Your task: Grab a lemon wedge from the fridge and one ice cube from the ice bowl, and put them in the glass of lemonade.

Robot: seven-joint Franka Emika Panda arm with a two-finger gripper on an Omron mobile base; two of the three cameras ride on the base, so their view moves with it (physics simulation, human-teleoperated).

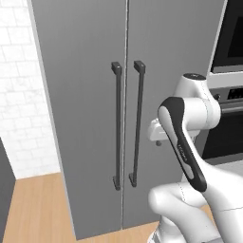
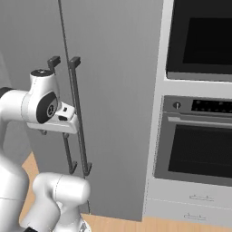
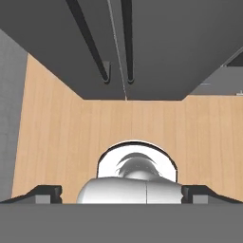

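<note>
The fridge (image 1: 85,95) (image 2: 113,90) is a tall grey cabinet, and both of its doors are closed. Two long black bar handles (image 1: 117,126) (image 2: 77,118) run down beside the centre seam. My gripper (image 1: 159,142) (image 2: 54,133) hangs in front of the right door at mid-handle height, pointing down at the floor and apart from the handles. In the hand view the gripper (image 3: 122,193) is open, its dark fingertips (image 3: 45,192) far apart with nothing between them, and the fridge's base (image 3: 166,47) lies across the top. The lemon wedge, the ice bowl and the glass of lemonade are out of view.
A black wall oven (image 1: 232,38) (image 2: 199,41) stands right of the fridge, with a second oven (image 2: 199,149) and drawers (image 2: 195,204) below. A white brick wall (image 1: 19,95) is on the left. Wooden floor (image 1: 33,204) (image 3: 61,133) spreads before the fridge.
</note>
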